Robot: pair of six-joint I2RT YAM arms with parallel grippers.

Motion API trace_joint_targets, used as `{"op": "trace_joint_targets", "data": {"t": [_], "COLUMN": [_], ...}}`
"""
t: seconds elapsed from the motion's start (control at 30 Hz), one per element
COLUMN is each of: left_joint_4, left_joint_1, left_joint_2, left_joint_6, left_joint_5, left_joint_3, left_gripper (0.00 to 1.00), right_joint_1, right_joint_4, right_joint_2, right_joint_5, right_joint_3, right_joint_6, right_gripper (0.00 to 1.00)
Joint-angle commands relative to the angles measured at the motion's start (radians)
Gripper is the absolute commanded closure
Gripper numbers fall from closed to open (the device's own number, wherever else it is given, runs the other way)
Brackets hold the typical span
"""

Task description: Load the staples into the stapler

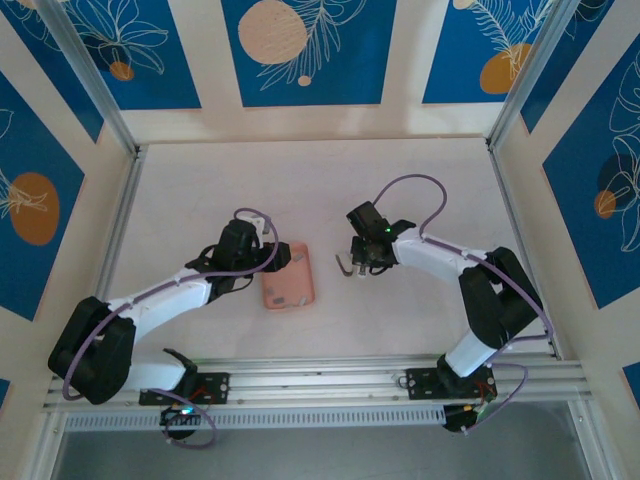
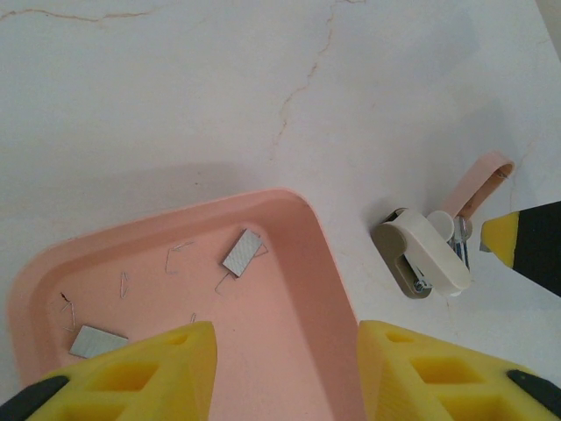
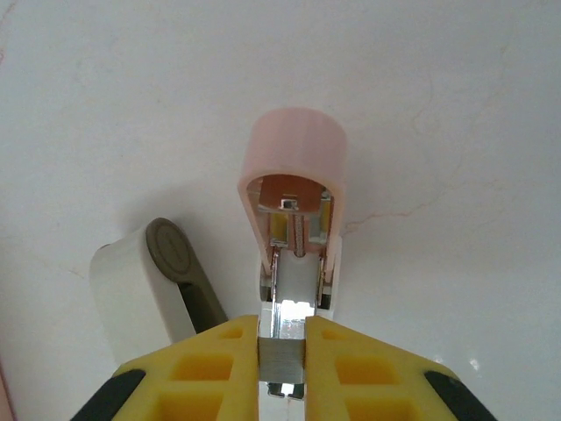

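- Two side rails (image 1: 122,240) edge the pale table (image 1: 320,180), which lies bare beyond both arms.
- The pink tray (image 1: 288,277) sits under the left gripper (image 2: 285,351), whose fingers spread wide above its far left corner.
- The stapler (image 3: 294,175), lid swung up, stands just right of the tray, its metal rail under a grey bar of staples pinched in the right gripper (image 3: 282,351).
- Four grey bars of staples (image 2: 242,253) lie inside the tray, two of them ahead and left of the left gripper.

I count four blocks of staples (image 2: 241,253) in one pink tray (image 2: 320,263). There's also a handful of loose single wires (image 2: 175,254) in it, too fine for an exact count. One stapler (image 3: 294,175) on the worktop (image 2: 175,88). Two claws: left claw (image 2: 285,373), right claw (image 3: 282,351).
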Motion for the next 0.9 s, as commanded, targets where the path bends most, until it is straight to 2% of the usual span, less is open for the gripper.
{"op": "trace_joint_targets", "data": {"t": [0.0, 0.87], "left_joint_4": [0.011, 0.012], "left_joint_1": [-0.004, -0.004], "left_joint_2": [-0.008, -0.004], "left_joint_6": [-0.006, -0.01], "left_joint_5": [-0.005, -0.002], "left_joint_3": [-0.001, -0.003], "left_gripper": [0.55, 0.55], "right_joint_1": [-0.006, -0.006], "right_joint_4": [-0.008, -0.021], "right_joint_2": [0.023, 0.068], "right_joint_5": [-0.028, -0.038], "right_joint_3": [0.02, 0.01], "right_joint_6": [0.001, 0.011], "right_gripper": [0.82, 0.82]}}
